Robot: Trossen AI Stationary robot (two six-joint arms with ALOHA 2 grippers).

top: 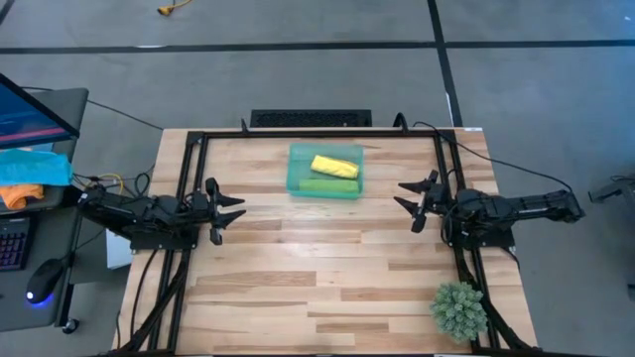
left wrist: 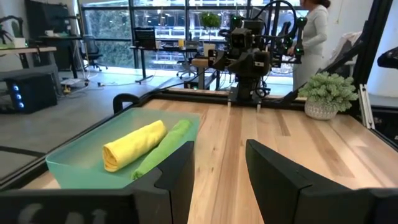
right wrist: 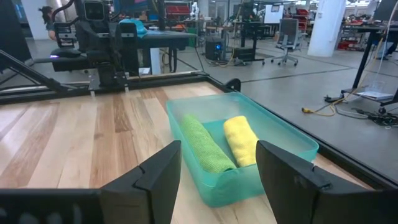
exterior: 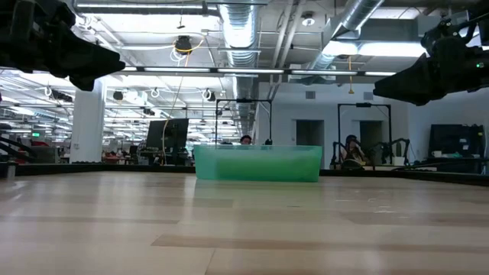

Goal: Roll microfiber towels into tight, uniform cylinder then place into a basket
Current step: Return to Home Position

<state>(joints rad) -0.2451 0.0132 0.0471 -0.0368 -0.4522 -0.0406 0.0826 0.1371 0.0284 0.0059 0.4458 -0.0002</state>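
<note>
Quick rundown of your setup. Both towels are rolled up and sitting in the basket, which is on the far middle part of the tabletop. The yellow towel is on the far side of the basket and lies a bit slanted. The green towel runs along the near wall, right beside it. From the left wrist view the two rolls look like they're touching. Both sit below the rim, and in the low view you only get a greenish shape through the translucent wall.

Your left gripper is over the left side of the tabletop, pointing in toward the middle with its fingers apart and nothing in them. The right gripper mirrors it on the right side, fingers also apart and empty. Both are well apart from the basket and a little nearer than it. In the low view they hang clear above the wood, not touching it.

Other stuff: there's a small potted plant in the near right corner of the tabletop. A blue cloth and an orange cloth sit off on the side desk to the left. A person is standing in the room behind the right arm.
</note>
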